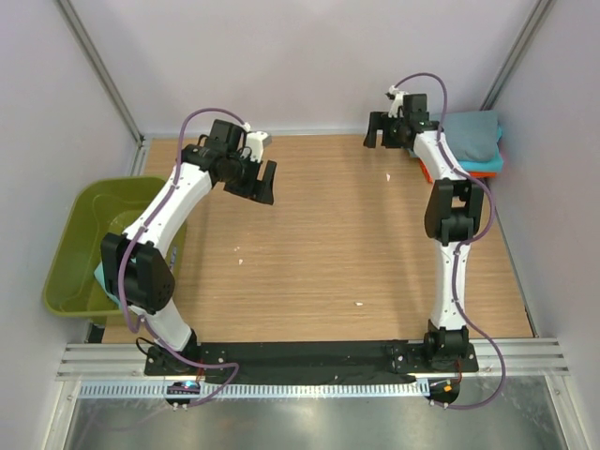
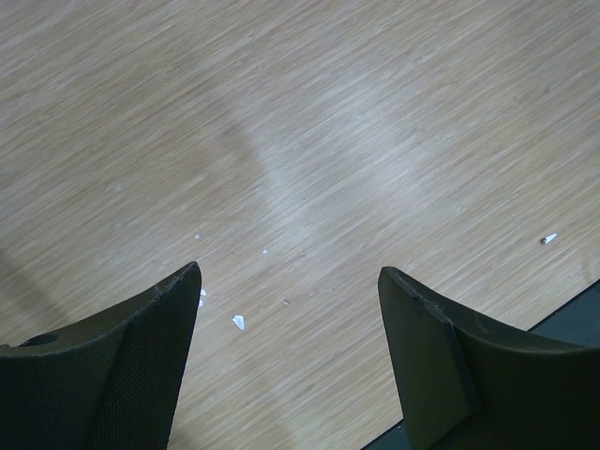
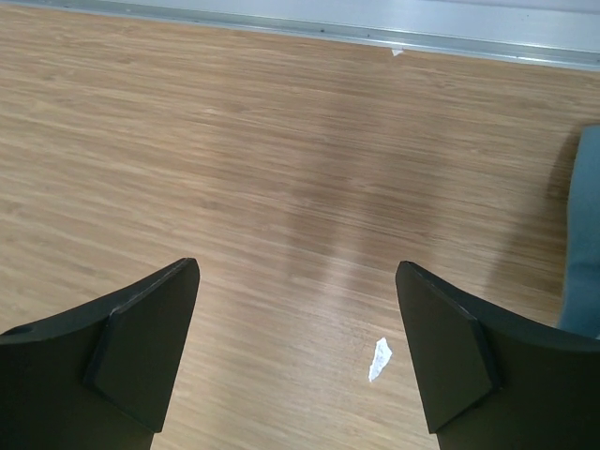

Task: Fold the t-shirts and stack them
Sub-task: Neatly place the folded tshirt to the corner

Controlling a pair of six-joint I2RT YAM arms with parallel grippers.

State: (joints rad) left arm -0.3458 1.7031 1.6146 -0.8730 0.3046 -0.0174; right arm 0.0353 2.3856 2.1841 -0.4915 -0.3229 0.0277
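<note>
A folded stack of t-shirts (image 1: 473,139) lies at the table's far right corner: slate blue-grey on top, with turquoise and orange edges below. Its blue-grey edge shows at the right of the right wrist view (image 3: 586,234). My right gripper (image 1: 385,139) (image 3: 298,265) is open and empty over bare wood, just left of the stack. My left gripper (image 1: 255,187) (image 2: 290,270) is open and empty above bare wood at the back left. A bit of turquoise cloth (image 1: 100,276) shows by the tub behind the left arm.
An olive-green plastic tub (image 1: 84,202) stands off the table's left edge. Small white scraps (image 3: 379,359) (image 2: 239,322) lie on the wooden table (image 1: 328,244). Grey walls close in the back and sides.
</note>
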